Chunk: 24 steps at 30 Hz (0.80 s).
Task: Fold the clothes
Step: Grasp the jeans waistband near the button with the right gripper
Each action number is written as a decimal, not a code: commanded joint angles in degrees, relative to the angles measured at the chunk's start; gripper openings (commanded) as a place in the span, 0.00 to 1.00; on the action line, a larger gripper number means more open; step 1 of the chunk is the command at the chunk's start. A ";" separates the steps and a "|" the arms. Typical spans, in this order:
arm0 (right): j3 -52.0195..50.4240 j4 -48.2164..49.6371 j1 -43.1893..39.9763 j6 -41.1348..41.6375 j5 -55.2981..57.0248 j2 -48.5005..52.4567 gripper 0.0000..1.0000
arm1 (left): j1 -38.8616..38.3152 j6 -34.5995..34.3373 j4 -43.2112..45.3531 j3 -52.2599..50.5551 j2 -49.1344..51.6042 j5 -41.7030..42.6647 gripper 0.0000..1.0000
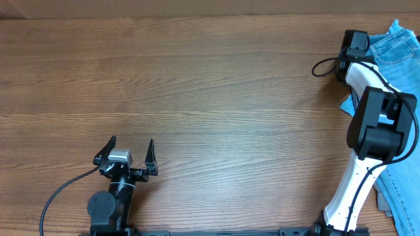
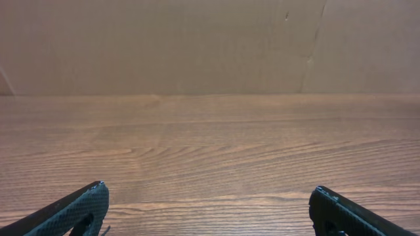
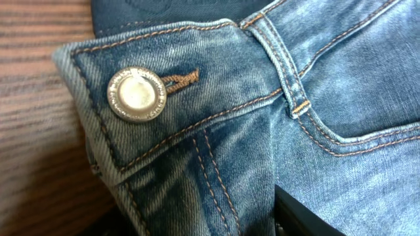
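- Lying along the table's right edge, the long faded light-blue denim jeans point(image 1: 401, 52) run from far to near, partly outside the overhead view.
- Their waistband, with a round silver metal button point(image 3: 136, 95), fills the right wrist view; dark blue cloth shows just beyond it.
- The white-and-black right arm point(image 1: 357, 177) stretches to the far right corner, with the right gripper point(image 1: 356, 44) over the denim; its jaws are partly open.
- The left gripper point(image 1: 128, 152) sits raised over the brown wooden table point(image 1: 216, 85), spread wide, holding nothing, well apart from the jeans.

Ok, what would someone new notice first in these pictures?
The shiny metal button on the faded blue jeans dominates the right wrist view. From overhead, the jeans lie at the far right edge of the table, while the left hand sits open at the front left.
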 commanded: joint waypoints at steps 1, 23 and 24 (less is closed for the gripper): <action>1.22 1.53 0.42 2.78 0.02 1.05 0.59 | 0.46 1.09 -0.07 -0.20 -0.50 0.46 1.00; 3.67 -1.16 0.50 4.35 -2.14 1.05 0.17 | 0.46 1.09 -0.07 -0.20 -0.50 0.46 1.00; 3.67 -1.14 0.50 4.33 -2.14 1.05 0.12 | 0.46 1.09 -0.07 -0.20 -0.50 0.46 1.00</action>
